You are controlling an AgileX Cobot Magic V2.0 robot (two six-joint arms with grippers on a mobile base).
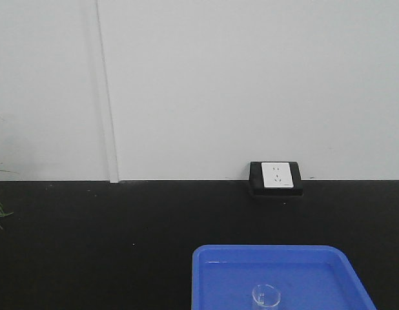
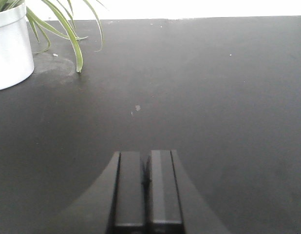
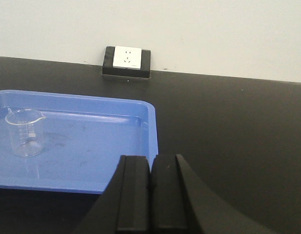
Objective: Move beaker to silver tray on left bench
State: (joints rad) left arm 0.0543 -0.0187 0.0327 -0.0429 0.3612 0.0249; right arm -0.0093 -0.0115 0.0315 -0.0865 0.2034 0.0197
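Note:
The small clear beaker [image 3: 25, 132] stands upright in the blue plastic tray [image 3: 116, 146], at its left part; its rim also shows at the bottom of the front view [image 1: 266, 296]. My right gripper [image 3: 150, 158] is shut and empty, low over the black bench [image 3: 228, 126] at the tray's near right corner, well to the right of the beaker. My left gripper [image 2: 146, 155] is shut and empty over bare black bench [image 2: 199, 97]. The silver tray is out of view.
A white socket in a black box [image 1: 277, 177] sits at the wall behind the blue tray [image 1: 277, 271]. A white pot with a green plant [image 2: 11, 46] stands at the far left of the left wrist view. A white wall backs the bench.

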